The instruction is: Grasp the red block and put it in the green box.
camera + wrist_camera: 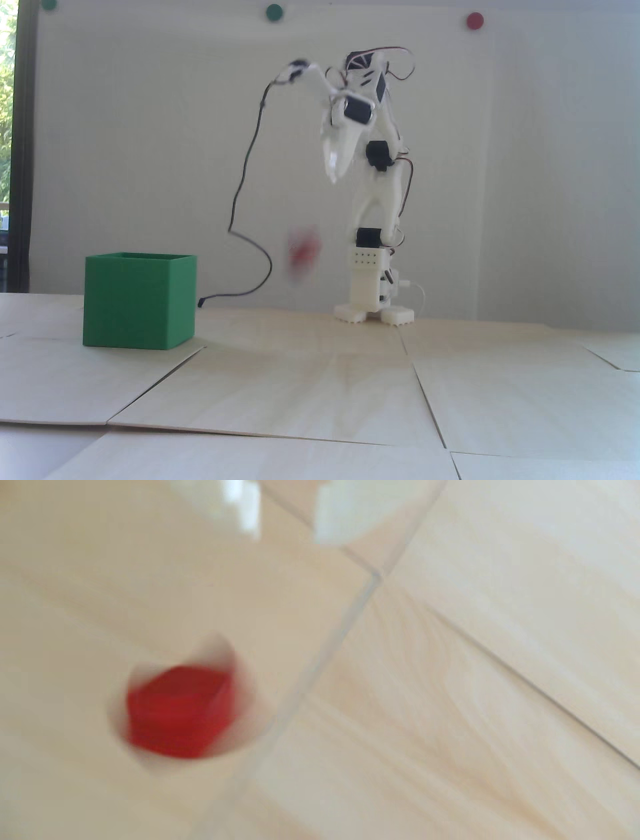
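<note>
The pale wooden surface (320,390), laid in panels with thin seams, spreads below the gripper and fills nearly all of the wrist view. The white arm (372,210) stands on its base at the far edge of the surface, folded so that the gripper (334,172) hangs high in the air and points downward.

The green box (137,300) sits on the surface well below the gripper and far off to its left in the fixed view, open side up; its inside cannot be seen from this low angle. A black cable (245,200) runs from the top of the gripper down in a long curve to the surface just beside the box.

The gripper's fingers are smeared by motion blur into one pale wedge, so whether they are apart or together cannot be told; nothing red sits between them.

The red block (302,250) shows as a blurred red smear in mid-air, below the gripper and slightly to its left in the fixed view, apart from it, clear of the surface and well to the right of the box. In the wrist view the red block (178,712) appears blurred against the wood, with a pale halo around it, beside a panel seam.
</note>
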Action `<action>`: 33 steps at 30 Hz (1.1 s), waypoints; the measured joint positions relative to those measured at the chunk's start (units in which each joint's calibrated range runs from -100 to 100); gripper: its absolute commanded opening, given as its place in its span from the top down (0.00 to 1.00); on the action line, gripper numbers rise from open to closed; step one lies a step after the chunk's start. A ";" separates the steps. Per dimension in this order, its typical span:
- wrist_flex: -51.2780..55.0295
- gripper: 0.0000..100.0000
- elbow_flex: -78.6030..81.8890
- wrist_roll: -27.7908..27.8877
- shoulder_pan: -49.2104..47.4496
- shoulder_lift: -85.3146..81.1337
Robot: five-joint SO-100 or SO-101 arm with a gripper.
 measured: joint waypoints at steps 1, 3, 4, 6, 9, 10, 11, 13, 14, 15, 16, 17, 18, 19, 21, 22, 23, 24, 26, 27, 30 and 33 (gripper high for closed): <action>-1.91 0.98 0.00 0.00 1.38 -0.33; -5.74 0.98 0.00 0.00 4.59 -0.50; -7.49 0.98 0.00 0.00 6.42 -0.50; -11.06 0.98 0.00 0.00 10.16 -0.50; -14.48 0.98 0.00 0.00 14.14 -0.50; -14.64 0.98 0.00 0.00 14.29 -0.50; -14.81 0.98 0.00 0.00 14.37 -0.50; -14.31 0.98 0.00 0.00 13.76 -0.50; -13.14 0.98 0.00 0.00 12.38 -0.50; -11.90 0.98 0.00 0.00 10.93 -0.50; -10.65 0.98 0.63 0.00 9.25 -0.50; -9.07 0.98 1.79 0.00 7.41 -0.50; -7.90 0.98 3.31 0.00 5.50 -0.50; -6.91 0.98 5.46 0.00 3.21 -0.50; -6.32 0.98 8.06 0.00 0.99 -0.42; -6.24 0.98 10.03 0.00 -0.15 -0.50; -6.24 0.98 12.26 0.00 -0.99 -0.50; -6.49 0.98 14.59 0.05 -1.68 -0.50; -9.23 0.98 20.95 0.21 -2.06 -0.42; -10.15 0.98 22.74 0.21 -2.14 -0.42; -14.56 0.98 29.81 0.21 -1.22 -0.50; -19.13 0.98 36.44 1.70 1.30 -0.42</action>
